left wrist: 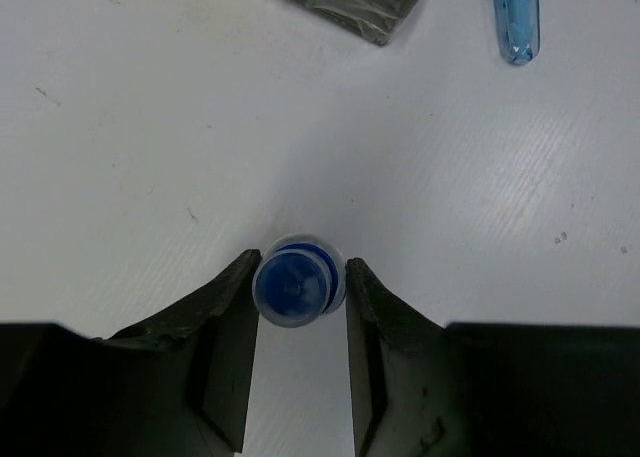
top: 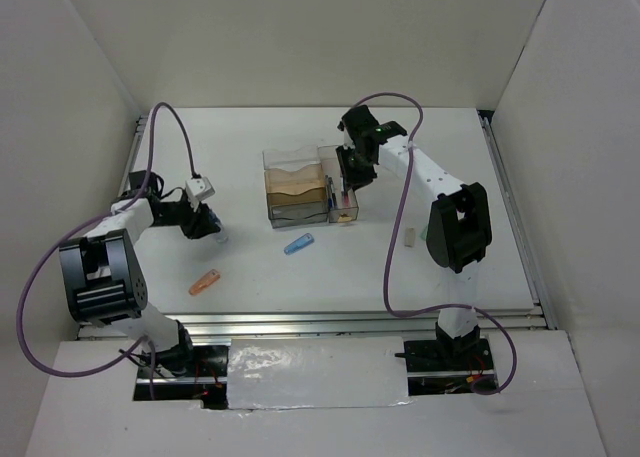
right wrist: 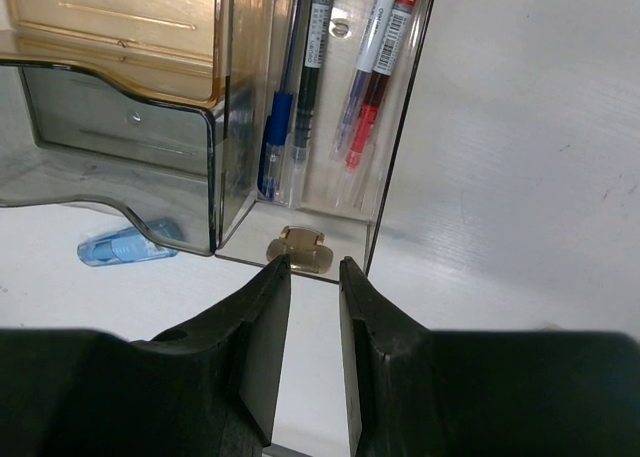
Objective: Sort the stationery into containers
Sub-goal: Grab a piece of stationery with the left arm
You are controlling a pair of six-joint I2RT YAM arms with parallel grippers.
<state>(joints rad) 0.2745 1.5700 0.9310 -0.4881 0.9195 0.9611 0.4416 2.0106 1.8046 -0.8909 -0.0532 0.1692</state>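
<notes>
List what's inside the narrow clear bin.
The bin holds a dark blue pen, a black pen, a red pen and a fourth pen. Anything beneath the pens is hidden.

Of the pens [right wrist: 375, 67] in the narrow bin [right wrist: 397, 147], upper ends were cut off; blue-capped bottle [left wrist: 292, 287], body hidden under its cap; blue piece [left wrist: 516, 17], far end cropped.

White counter [top: 300, 292] bearing a clear organizer [top: 298, 192] near centre. A blue piece [top: 298, 244] lies just in front of it, an orange piece [top: 204, 282] nearer left, a beige piece [top: 410, 237] right; a blue-capped bottle [left wrist: 293, 287] stands upright, left.
</notes>
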